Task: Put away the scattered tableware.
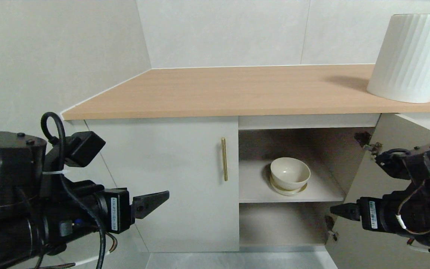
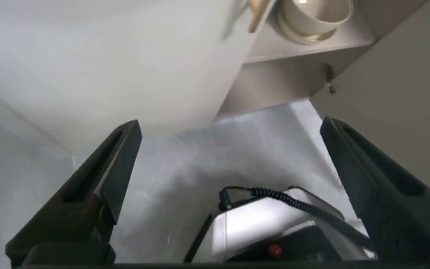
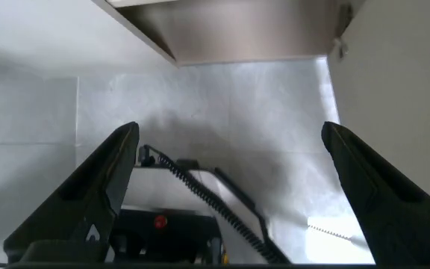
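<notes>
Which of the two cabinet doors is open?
The right door, swung outward on its hinges; the left door, with the brass handle, is shut.

Glossy ceramic bowl [image 1: 290, 173]; matt wood-grain countertop [image 1: 237, 89]; gold metal handle [image 1: 224, 159].

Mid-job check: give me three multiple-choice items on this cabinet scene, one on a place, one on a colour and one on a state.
1. Where is the bowl?
A. on the countertop
B. on a plate on the cabinet shelf
C. on the floor

2. What colour is the handle on the left door?
A. gold
B. black
C. red

3. The right door is:
A. shut
B. swung open
C. taken off

Answers:
1 B: the bowl sits on the plate inside the open compartment.
2 A: the upright bar looks brassy gold.
3 B: it stands out on its hinges, leaving the shelf exposed.
</notes>
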{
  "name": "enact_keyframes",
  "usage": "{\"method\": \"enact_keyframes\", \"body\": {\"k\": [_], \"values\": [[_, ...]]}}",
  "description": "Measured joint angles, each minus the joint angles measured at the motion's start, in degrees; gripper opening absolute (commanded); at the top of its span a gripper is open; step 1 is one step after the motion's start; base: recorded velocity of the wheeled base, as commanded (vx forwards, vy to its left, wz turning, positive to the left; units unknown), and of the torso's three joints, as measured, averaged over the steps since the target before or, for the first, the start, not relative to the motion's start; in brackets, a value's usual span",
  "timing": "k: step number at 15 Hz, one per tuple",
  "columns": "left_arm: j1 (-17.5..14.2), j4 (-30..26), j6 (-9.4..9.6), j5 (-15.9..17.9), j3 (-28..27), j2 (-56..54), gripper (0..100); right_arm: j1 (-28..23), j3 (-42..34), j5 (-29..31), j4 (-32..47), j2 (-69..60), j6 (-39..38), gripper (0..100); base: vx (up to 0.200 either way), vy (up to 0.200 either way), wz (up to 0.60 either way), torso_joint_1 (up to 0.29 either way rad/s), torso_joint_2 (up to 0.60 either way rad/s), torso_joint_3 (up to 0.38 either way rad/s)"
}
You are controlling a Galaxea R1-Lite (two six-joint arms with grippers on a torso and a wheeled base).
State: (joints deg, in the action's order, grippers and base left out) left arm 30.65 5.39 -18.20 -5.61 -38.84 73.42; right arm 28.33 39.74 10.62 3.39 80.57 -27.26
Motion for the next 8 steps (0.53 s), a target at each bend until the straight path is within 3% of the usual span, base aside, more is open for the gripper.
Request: {"method": "enact_keyframes", "body": {"k": [8], "values": [[0.0, 0.0, -0.38, -0.1, 0.5, 3.1, 100, 2.1, -0.4, 0.1, 2.2, -5.9, 1.3, 100, -0.2, 0.0, 0.0, 0.0, 0.0, 0.002]]}}
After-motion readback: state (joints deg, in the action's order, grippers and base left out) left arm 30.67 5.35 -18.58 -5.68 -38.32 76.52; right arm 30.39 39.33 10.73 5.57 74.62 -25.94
